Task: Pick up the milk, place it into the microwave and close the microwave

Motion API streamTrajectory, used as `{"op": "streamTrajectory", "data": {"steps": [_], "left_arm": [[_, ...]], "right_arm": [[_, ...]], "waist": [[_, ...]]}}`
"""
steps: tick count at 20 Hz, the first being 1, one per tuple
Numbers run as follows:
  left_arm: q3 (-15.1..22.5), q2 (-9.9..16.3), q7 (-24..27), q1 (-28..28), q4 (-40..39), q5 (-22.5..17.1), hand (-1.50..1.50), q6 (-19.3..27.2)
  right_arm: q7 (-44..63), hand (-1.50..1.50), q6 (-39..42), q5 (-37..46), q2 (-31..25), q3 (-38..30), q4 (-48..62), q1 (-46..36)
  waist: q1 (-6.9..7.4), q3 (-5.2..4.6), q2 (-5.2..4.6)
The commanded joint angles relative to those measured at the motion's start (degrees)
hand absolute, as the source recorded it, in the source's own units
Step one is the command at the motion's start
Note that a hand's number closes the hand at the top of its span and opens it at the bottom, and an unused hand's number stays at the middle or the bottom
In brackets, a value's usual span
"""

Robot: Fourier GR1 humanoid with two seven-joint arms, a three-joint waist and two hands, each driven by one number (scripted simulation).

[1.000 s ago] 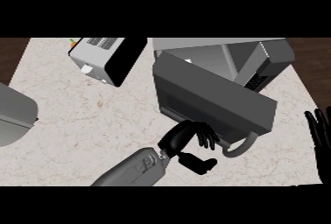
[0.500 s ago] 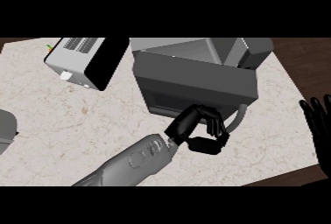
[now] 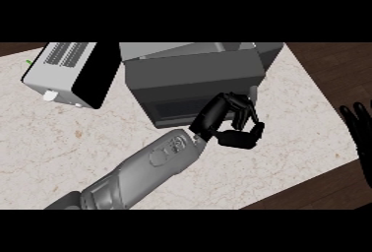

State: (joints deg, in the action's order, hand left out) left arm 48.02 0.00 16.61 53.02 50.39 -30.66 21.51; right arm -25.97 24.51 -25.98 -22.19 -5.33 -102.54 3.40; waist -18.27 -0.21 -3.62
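A toaster (image 3: 69, 74), white-sided with a slotted top and a black face, lay at about ten o'clock on the pale marble counter (image 3: 65, 147), tilted across the counter's far left corner. A small white knob showed on its near end.

To its right, at about twelve o'clock, stood the grey microwave (image 3: 193, 78). Its dark door (image 3: 196, 91) faced the viewer, and the lighter top of the body showed behind it. Whether the door was fully closed could not be told from this angle. The milk was nowhere visible, neither on the counter nor in a hand, so its place could not be told.

The grey left forearm (image 3: 141, 172) ran up from seven o'clock toward the centre. The left hand (image 3: 231, 123) sat at the door's lower right corner, its fingers curled inward toward the thumb. It lay just beside the slim grey door handle (image 3: 252, 96); no object could be made out within the curled fingers.

At three o'clock, over the dark wooden floor (image 3: 327, 64) beyond the counter's edge, the right hand (image 3: 361, 123) rested at the view's right edge with fingers straight and pointing up, holding nothing.
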Motion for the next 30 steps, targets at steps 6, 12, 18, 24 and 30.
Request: {"op": "streamTrajectory", "data": {"steps": [6,12,18,24,30], "left_arm": [[-1.9,0.0,0.9,8.0,-4.9,-4.5,1.5,1.8],[-3.4,0.0,1.7,10.9,-8.7,-6.8,1.5,2.9],[-3.5,0.1,2.6,12.1,-9.4,-8.2,1.5,4.3],[-2.4,0.1,3.4,11.5,-8.8,-9.3,1.5,6.4],[-2.3,0.1,3.8,11.5,-8.5,-10.4,1.5,8.7]], "right_arm": [[3.1,-1.5,2.2,-3.6,-2.9,-0.5,-1.5,-2.5],[4.9,-1.5,2.6,-5.0,-4.6,-1.0,-3.0,-3.6],[6.5,-1.5,2.8,-7.4,-5.7,-1.6,-2.8,-5.0],[7.5,-1.5,3.1,-7.7,-8.0,-3.1,-2.6,-6.6],[9.1,-1.5,3.1,-8.5,-10.3,-4.6,-2.6,-7.7]], "waist": [[-3.85,0.23,-1.22],[-5.46,0.13,-1.56],[-6.45,0.27,-2.03],[-7.47,0.33,-2.28],[-7.98,0.29,-2.05]]}}
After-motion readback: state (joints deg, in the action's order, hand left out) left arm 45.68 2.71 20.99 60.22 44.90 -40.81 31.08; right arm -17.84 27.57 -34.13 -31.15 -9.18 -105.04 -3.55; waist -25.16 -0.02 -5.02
